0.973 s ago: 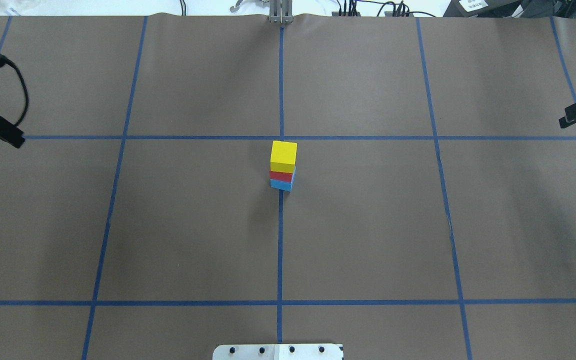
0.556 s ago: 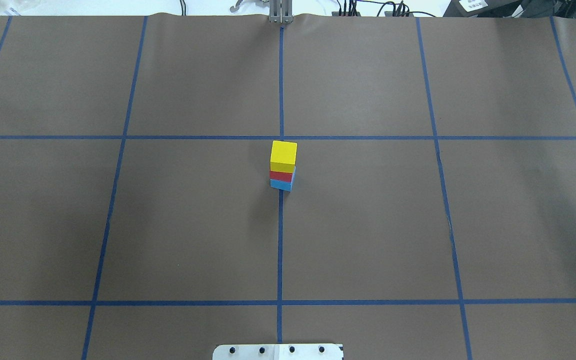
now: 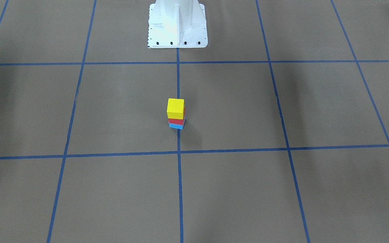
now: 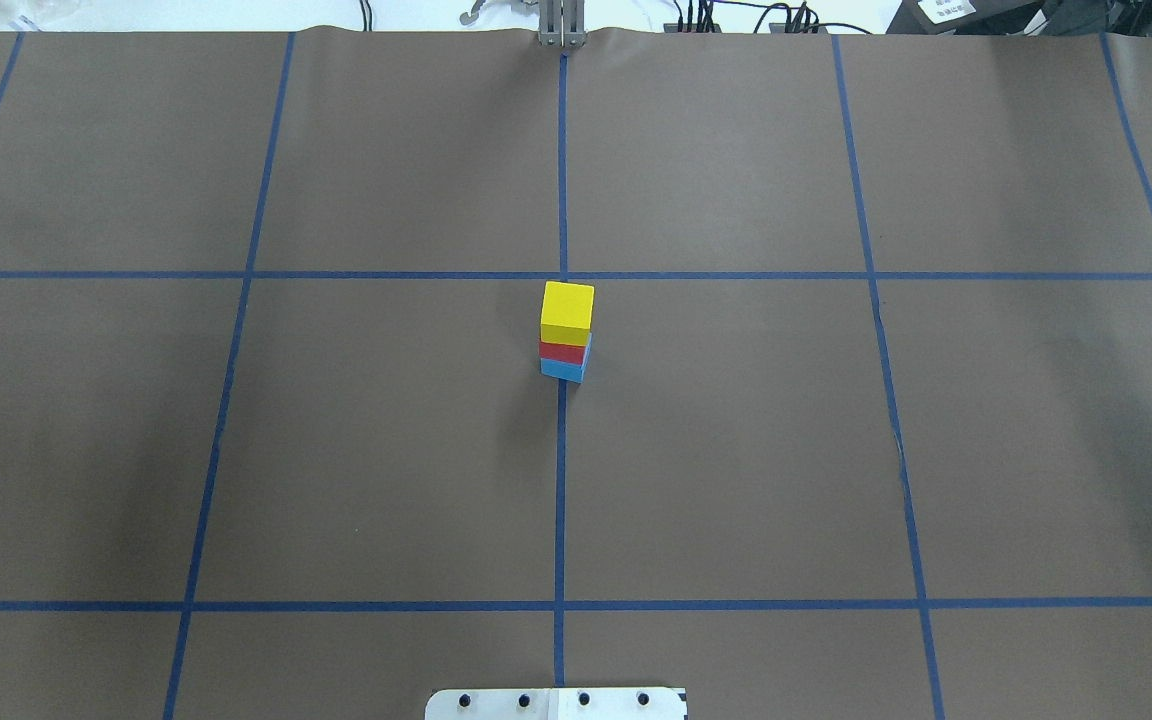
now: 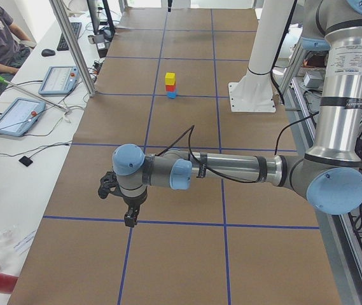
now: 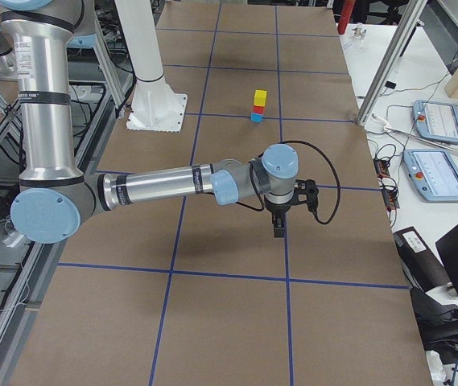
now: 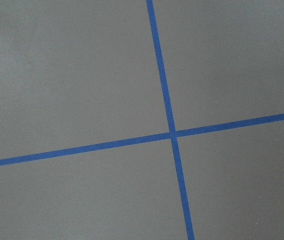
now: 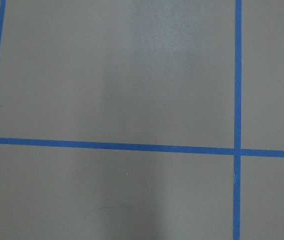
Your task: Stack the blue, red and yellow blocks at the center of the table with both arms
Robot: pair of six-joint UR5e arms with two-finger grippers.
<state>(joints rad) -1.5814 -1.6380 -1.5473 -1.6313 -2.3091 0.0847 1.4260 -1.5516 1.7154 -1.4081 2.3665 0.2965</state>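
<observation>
**Inspector:** Front-facing view, item 1. Where do the blocks stand?

**Onlooker:** 3 blocks in 1 upright column, straight out from the white base (image 3: 177, 23), on the blue tape line (image 3: 178, 81) that runs down the middle of the table (image 3: 282, 189). The blue block (image 3: 176, 126) sits on the paper, the red block (image 3: 176, 121) on it, and the yellow block (image 3: 175, 106) on top.

**Inspector:** Overhead view?

**Onlooker:** The column is straight ahead of the base, on the base's side of a tape crossing and near it. It stands free.

**Inspector:** Left side view?

**Onlooker:** The left gripper (image 5: 130, 218) points down over the paper, well apart from the base and from the column. Whether its fingers are apart or together, I cannot tell from here.

**Inspector:** Right side view?

**Onlooker:** The right gripper (image 6: 278, 227) points down over the paper out from the base, also well apart from the column. I cannot tell its finger state either.

**Inspector:** Wrist cameras?

**Onlooker:** All that the 2 views show is brown paper with crossing tape lines.
</observation>
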